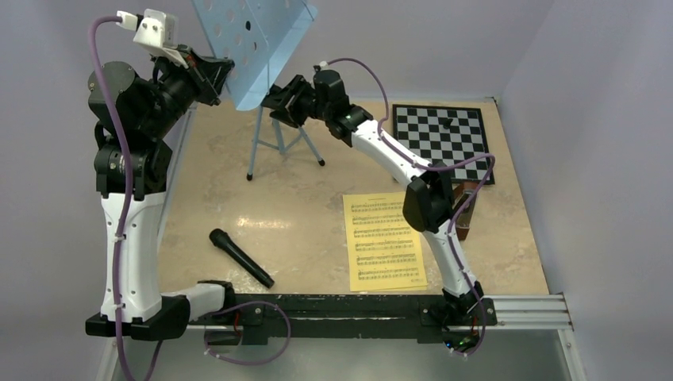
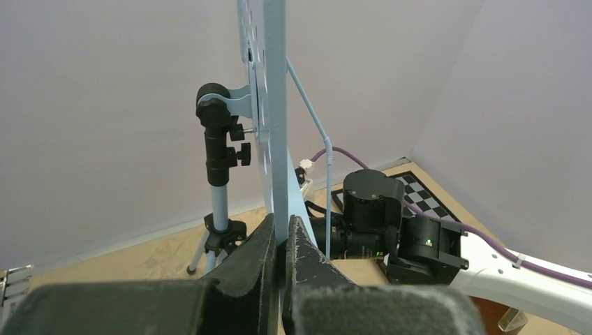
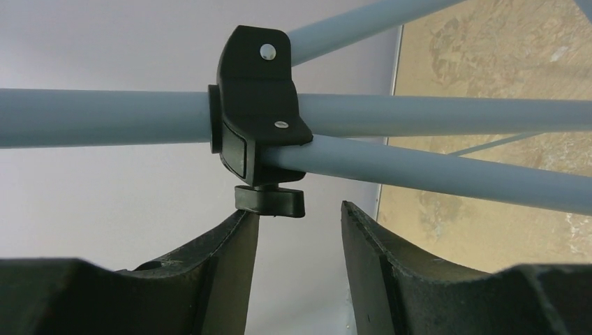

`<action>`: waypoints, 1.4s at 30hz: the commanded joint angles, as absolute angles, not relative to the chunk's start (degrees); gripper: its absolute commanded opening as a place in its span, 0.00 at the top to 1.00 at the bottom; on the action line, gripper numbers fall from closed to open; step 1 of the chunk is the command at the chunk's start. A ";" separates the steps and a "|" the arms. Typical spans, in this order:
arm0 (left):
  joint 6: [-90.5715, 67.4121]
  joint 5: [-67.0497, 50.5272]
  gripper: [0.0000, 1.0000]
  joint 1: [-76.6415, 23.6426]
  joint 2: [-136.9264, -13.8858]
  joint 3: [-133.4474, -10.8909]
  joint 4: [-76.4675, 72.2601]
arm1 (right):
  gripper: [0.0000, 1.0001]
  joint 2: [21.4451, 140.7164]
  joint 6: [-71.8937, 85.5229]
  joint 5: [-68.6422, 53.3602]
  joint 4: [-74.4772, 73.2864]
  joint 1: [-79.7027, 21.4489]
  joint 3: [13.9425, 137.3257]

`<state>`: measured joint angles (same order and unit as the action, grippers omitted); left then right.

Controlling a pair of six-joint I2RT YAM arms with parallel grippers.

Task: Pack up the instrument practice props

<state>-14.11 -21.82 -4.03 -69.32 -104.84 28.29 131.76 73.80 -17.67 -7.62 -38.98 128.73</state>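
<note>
Left fingers (image 2: 262, 258) clamp our stand's tray (image 2: 276, 105); right fingers (image 3: 223, 272) gape empty round its knob (image 3: 271, 200). Slipping there could topple it.

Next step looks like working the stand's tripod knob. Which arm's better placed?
Right, probably. The right gripper is open, with the black knob under the tripod collar just off its fingertips. The left gripper is shut on the tray edge, likely steadying the music stand.
</note>
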 commanded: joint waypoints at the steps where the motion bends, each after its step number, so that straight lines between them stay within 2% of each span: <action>1: -12.18 -21.06 1.00 -5.19 -70.68 -105.59 31.23 | 0.51 130.92 76.07 -16.22 -5.35 -38.01 131.90; 9: -10.78 -19.98 1.00 -5.62 -71.05 -105.30 30.98 | 0.50 129.45 75.61 -21.66 2.27 -36.65 130.23; 13: -10.34 -19.60 1.00 -5.62 -71.11 -105.49 31.07 | 0.41 129.56 76.25 -21.22 2.00 -36.71 130.57; 17: -9.78 -19.51 1.00 -5.62 -71.38 -105.92 31.40 | 0.46 130.78 77.25 -18.86 -2.54 -36.82 131.89; 26: -9.53 -19.85 1.00 -5.73 -71.82 -105.91 31.62 | 0.48 131.96 77.30 -19.61 -1.48 -37.32 132.69; 28: -9.49 -19.86 1.00 -5.80 -71.95 -105.95 31.62 | 0.54 131.67 77.33 -19.75 -0.88 -37.50 132.36; 30: -9.49 -19.86 1.00 -5.91 -71.95 -105.83 31.64 | 0.63 131.41 77.34 -19.29 -1.31 -37.53 132.12; 33: -9.33 -19.80 1.00 -5.89 -71.74 -105.41 31.70 | 0.87 131.51 77.06 -18.12 -2.88 -37.36 132.27; 38: -9.05 -19.50 1.00 -5.89 -71.16 -104.92 31.83 | 0.90 131.80 74.00 -17.82 -2.23 -37.08 132.27; 40: -9.10 -19.56 1.00 -5.89 -71.05 -104.42 31.71 | 1.00 131.48 68.35 -18.82 -0.37 -37.15 132.55; 42: -9.33 -19.88 1.00 -5.89 -70.72 -103.80 31.26 | 1.00 130.64 60.01 -20.30 0.79 -37.18 133.35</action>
